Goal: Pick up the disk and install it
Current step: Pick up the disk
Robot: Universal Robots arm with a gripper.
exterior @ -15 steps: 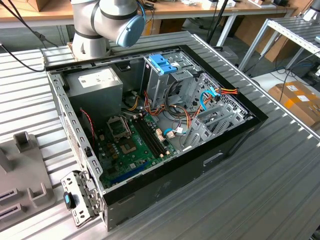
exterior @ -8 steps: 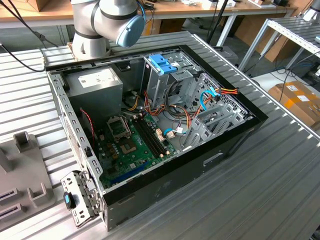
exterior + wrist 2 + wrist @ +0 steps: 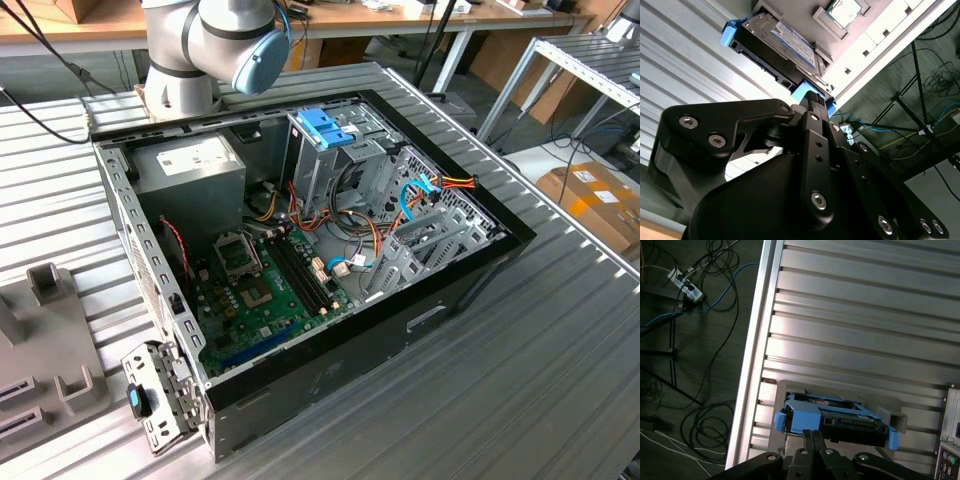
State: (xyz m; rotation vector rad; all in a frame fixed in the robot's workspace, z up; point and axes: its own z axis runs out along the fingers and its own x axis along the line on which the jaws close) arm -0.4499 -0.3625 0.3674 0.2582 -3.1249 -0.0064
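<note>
The disk (image 3: 782,42) is a silver-grey drive with a blue-and-white label and light-blue side rails. It sits in a grey holder (image 3: 890,410) on the ribbed metal table, and its black end and blue rails (image 3: 802,420) face the wrist cameras. My gripper (image 3: 814,98) is right at the disk's near blue rail, with its two black fingertips pressed together and nothing visible between them. In the first wrist view the gripper (image 3: 812,434) stands just before the same rail. The open computer case (image 3: 470,270) lies on the table in the exterior view.
Inside the case are a drive cage with a blue latch piece (image 3: 325,128), a grey power-supply box (image 3: 190,165), a green motherboard (image 3: 260,290) and loose cables. A grey fixture (image 3: 45,330) lies at the exterior view's left. A processor chip (image 3: 845,12) rests beyond the disk. The table edge (image 3: 747,390) drops to a cabled floor.
</note>
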